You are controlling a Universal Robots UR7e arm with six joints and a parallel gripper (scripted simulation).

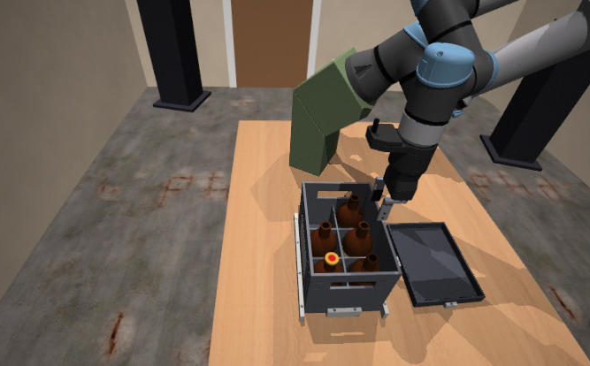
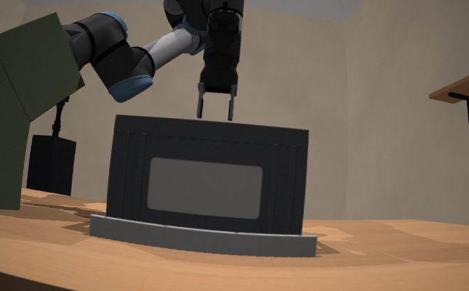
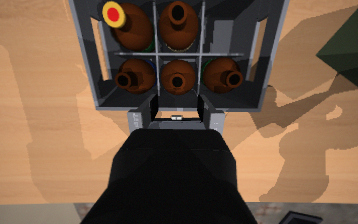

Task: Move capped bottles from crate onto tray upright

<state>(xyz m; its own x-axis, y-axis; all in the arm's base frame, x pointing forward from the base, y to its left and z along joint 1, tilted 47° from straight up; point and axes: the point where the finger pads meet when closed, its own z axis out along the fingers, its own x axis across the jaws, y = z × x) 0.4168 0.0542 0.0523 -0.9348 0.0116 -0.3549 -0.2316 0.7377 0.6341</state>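
Observation:
The dark crate [image 1: 317, 293] [image 2: 207, 139] [image 3: 115, 108] stands on the table. One bottle with a yellow and red cap [image 1: 332, 258] [image 3: 113, 14] stands in a corner compartment, at the near left in the top view. Several open brown bottles, such as one in the middle of the tray-side row [image 1: 357, 243] [image 3: 178, 82], stand in other compartments. One corner compartment [image 3: 222, 37] is empty. The dark tray [image 1: 438, 268] lies right of the crate and holds no bottle. My gripper [image 1: 379, 208] [image 2: 214, 118] [image 3: 177, 102] is open and empty, by the crate's tray-side rim.
A green angled block [image 1: 315, 132] [image 2: 4, 108] [image 3: 355, 60] stands behind the crate in the top view. A pale strip [image 1: 300, 282] [image 2: 203, 238] runs along the crate's side away from the tray. A short strip [image 1: 343, 311] sits at its near end. The tray and crate are close together.

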